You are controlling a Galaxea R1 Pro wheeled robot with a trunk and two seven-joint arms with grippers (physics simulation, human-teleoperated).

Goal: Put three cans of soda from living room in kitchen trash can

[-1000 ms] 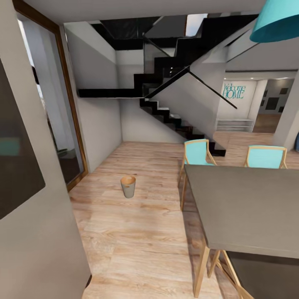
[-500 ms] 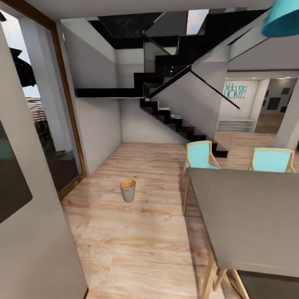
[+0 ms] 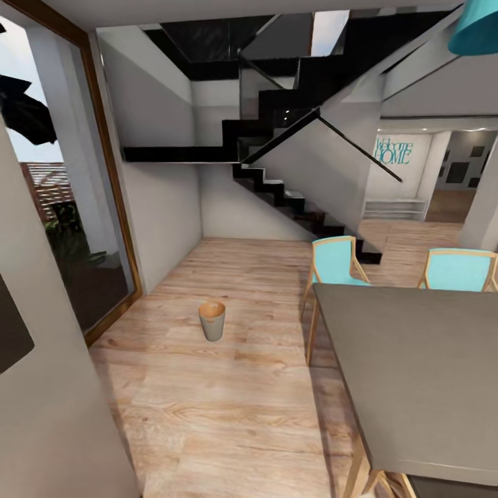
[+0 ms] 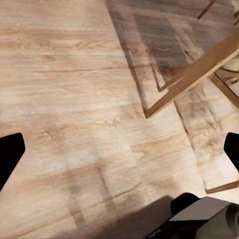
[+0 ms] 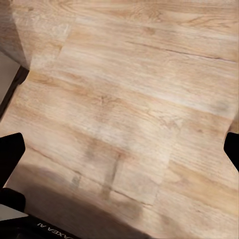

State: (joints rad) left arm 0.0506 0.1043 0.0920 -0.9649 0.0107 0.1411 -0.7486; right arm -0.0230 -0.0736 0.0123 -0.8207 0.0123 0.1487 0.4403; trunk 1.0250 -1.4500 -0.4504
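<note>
The robot had driven forward since a second earlier, so near things slid outward: more of the window [image 3: 69, 228] showed at left, and the bin sat a little lower in frame. The tash can [image 3: 212, 320] stood upright on the wood floor [image 3: 228, 415], well ahead of the robot, left of the grey table [image 3: 415, 373] and turquoise chairs [image 3: 337, 261], before the black staircase [image 3: 290, 173]. Both wrist views faced bare floor; the left gripper [image 4: 119, 149] and right gripper [image 5: 119, 149] were spread wide, holding nothing.
</note>
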